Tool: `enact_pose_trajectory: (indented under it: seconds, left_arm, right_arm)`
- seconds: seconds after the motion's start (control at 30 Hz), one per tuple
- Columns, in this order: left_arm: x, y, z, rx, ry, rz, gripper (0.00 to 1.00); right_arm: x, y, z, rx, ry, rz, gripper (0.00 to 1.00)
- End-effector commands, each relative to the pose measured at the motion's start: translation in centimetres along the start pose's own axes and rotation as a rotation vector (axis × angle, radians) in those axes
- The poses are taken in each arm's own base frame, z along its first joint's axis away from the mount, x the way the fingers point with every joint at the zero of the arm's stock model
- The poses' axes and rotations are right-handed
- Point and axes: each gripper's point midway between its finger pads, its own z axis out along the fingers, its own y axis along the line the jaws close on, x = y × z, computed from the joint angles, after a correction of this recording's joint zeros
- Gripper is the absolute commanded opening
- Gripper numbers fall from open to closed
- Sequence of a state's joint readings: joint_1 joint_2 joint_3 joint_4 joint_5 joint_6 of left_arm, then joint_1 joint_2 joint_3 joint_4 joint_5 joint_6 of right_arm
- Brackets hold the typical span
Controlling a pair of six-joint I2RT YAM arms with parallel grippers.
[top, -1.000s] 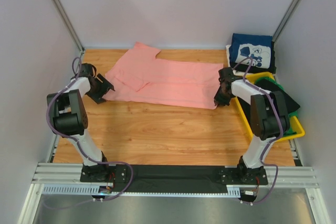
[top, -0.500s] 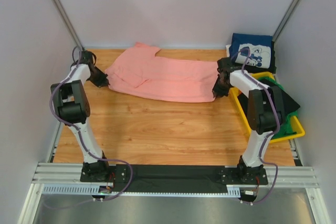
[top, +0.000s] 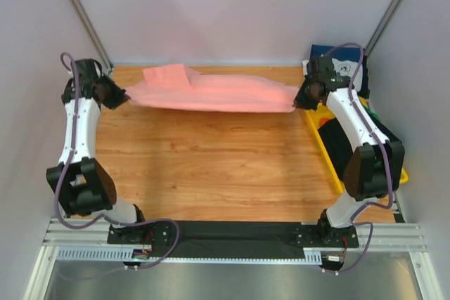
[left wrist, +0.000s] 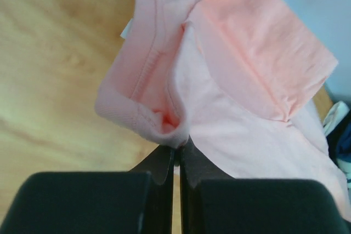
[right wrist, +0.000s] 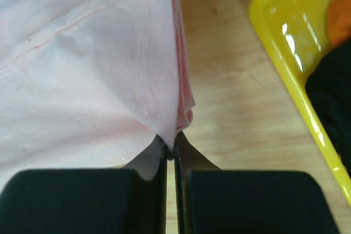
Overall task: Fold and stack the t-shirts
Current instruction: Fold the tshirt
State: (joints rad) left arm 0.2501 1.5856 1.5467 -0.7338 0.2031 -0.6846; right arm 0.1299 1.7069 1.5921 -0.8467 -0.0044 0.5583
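Note:
A salmon-pink t-shirt (top: 211, 93) hangs stretched between both arms above the back of the wooden table. My left gripper (top: 121, 96) is shut on its left end, pinching the ribbed collar (left wrist: 143, 118); the gripper (left wrist: 179, 145) shows the cloth bunched at its tips. My right gripper (top: 298, 101) is shut on the shirt's right corner (right wrist: 164, 114), the gripper (right wrist: 170, 149) holding a folded hem. A navy t-shirt with white print (top: 344, 61) lies at the back right, partly hidden by the right arm.
A yellow bin (top: 330, 152) stands along the right edge with black cloth (top: 340, 142) and a bit of green (top: 373, 114) in it; its rim (right wrist: 285, 75) lies close to my right gripper. Walls enclose the table on three sides.
Both grippers closed on the pink shirt's ends, rose and moved back and apart. The shirt left the table and now hangs taut between them.

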Motion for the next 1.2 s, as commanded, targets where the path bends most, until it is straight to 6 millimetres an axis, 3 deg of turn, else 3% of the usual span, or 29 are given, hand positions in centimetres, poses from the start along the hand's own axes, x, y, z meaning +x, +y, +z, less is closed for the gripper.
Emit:
enact_pose_trajectory:
  seconds: [0.0,0.03,0.07,0.13,0.17,0.2,0.27,0.3,0.37,0.5,0.63,0.67,0.7,0.73,0.77,0.8,0.83,0.87,1.03,1.13,1.17]
  left_arm:
    - [5.5,5.9,0.1,-0.076,0.070,-0.053,0.00]
    - [6.4,7.0,0.1,-0.091,0.069,-0.069,0.00]
    - [9.0,9.2,0.5,-0.138,0.114,-0.084,0.00]
    - [10.7,11.0,-0.2,-0.170,0.124,-0.100,0.00]
    - [12.9,12.6,-0.1,-0.197,0.169,-0.125,0.00]
    - [13.3,13.4,-0.5,-0.196,0.167,-0.148,0.01]
    - [15.8,14.9,-0.7,-0.202,0.218,-0.180,0.03]
    - [15.9,15.2,-1.1,-0.197,0.207,-0.189,0.04]
    - [17.4,16.1,-1.4,-0.207,0.231,-0.201,0.07]
    - [18.5,16.3,-2.6,-0.198,0.214,-0.226,0.11]
    - [20.1,16.7,-3.7,-0.209,0.236,-0.252,0.22]
    - [19.9,16.3,-4.0,-0.194,0.230,-0.253,0.23]
    - [19.7,16.0,-4.5,-0.186,0.215,-0.252,0.31]
    - [19.6,16.0,-5.2,-0.205,0.205,-0.260,0.39]
    - [19.2,16.0,-5.5,-0.211,0.181,-0.260,0.52]
    - [18.4,15.7,-6.2,-0.209,0.132,-0.250,0.68]
    - [17.5,15.9,-6.9,-0.237,0.087,-0.249,0.93]
    - [16.8,15.5,-7.3,-0.227,0.056,-0.244,0.99]
    - [10.4,10.5,-9.2,-0.030,-0.163,-0.152,1.00]
    - [6.7,7.1,-9.0,0.080,-0.204,-0.063,1.00]
    - [6.4,6.9,-7.1,0.059,-0.148,-0.007,1.00]
  right_arm:
    - [6.3,-3.6,2.2,0.053,0.127,0.019,0.00]
    - [7.1,-4.0,1.9,0.050,0.124,0.015,0.00]
    - [9.7,-5.9,2.5,0.092,0.171,0.015,0.00]
    - [11.2,-6.7,2.4,0.092,0.173,0.011,0.00]
    - [12.4,-7.6,2.5,0.106,0.191,0.010,0.00]
    - [14.4,-9.0,2.6,0.133,0.220,0.011,0.00]
    - [15.6,-10.0,2.1,0.144,0.214,0.019,0.00]
    - [16.9,-11.0,2.1,0.162,0.235,0.029,0.00]
    - [17.4,-11.3,1.5,0.158,0.227,0.040,0.00]
    - [18.6,-11.9,0.9,0.163,0.229,0.074,0.00]
    - [20.2,-12.8,0.1,0.176,0.241,0.110,0.03]
    - [20.6,-12.9,-0.2,0.170,0.247,0.118,0.12]
    - [20.4,-12.5,-0.9,0.142,0.225,0.125,0.21]
    - [20.9,-12.5,-1.3,0.127,0.230,0.138,0.52]
    - [21.0,-12.4,-1.7,0.119,0.226,0.144,0.70]
    - [20.4,-12.0,-2.5,0.089,0.187,0.150,0.80]
    - [20.1,-11.8,-3.0,0.079,0.171,0.146,0.88]
    - [19.1,-11.3,-3.8,0.068,0.147,0.138,0.89]
    - [14.1,-8.3,-7.2,-0.024,0.022,0.075,0.89]
    - [11.8,-6.7,-8.1,-0.055,-0.013,0.039,0.88]
    - [11.1,-6.2,-8.2,-0.068,-0.023,0.030,0.88]
